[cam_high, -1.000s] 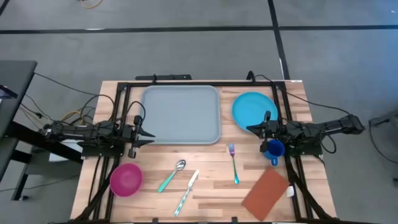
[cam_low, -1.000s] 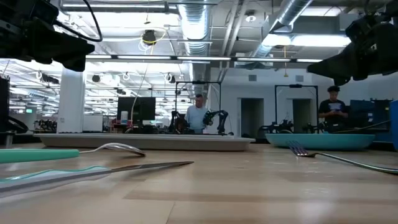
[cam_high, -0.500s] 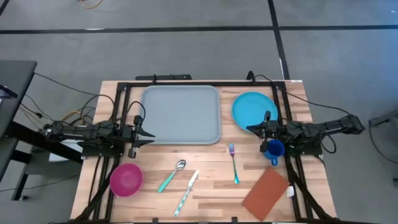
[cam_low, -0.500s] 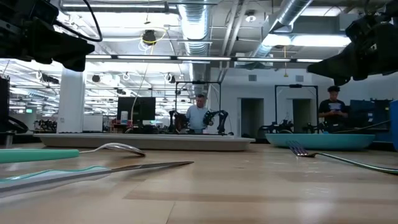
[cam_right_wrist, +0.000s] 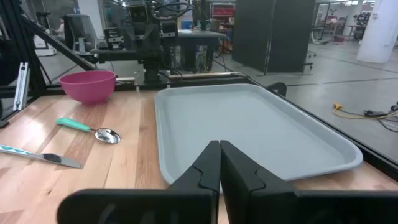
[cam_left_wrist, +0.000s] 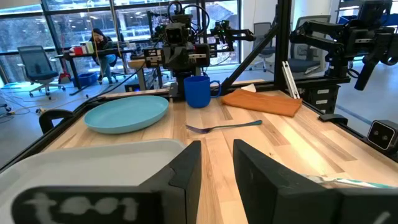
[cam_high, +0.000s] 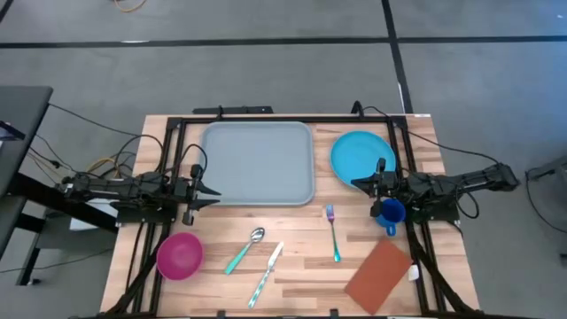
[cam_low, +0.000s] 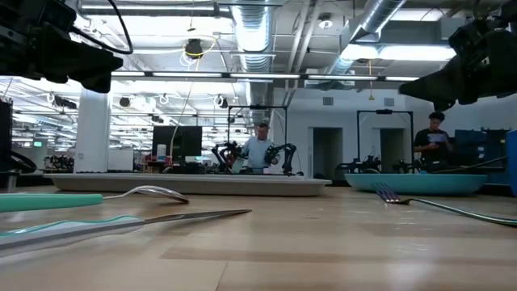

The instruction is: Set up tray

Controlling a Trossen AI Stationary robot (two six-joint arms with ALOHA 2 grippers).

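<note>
The light grey-blue tray [cam_high: 259, 163] lies flat at the table's far middle, nothing on it. To its right lies a round blue plate [cam_high: 362, 158]. Nearer the front lie a fork [cam_high: 333, 232], a spoon [cam_high: 245, 249] and a knife [cam_high: 266, 273]. A pink bowl [cam_high: 180, 254] stands front left, a blue cup [cam_high: 391, 213] under the right arm, and a rust-brown napkin [cam_high: 379, 276] front right. My left gripper [cam_left_wrist: 216, 168] hovers open at the tray's left edge. My right gripper [cam_right_wrist: 219, 163] hovers shut at the plate's near edge. Both point level toward each other.
A black frame [cam_high: 266, 118] runs round the table's far and side edges. Bare wood shows between the tray and the cutlery. Beyond the table, people [cam_low: 258, 149] stand far back in the room.
</note>
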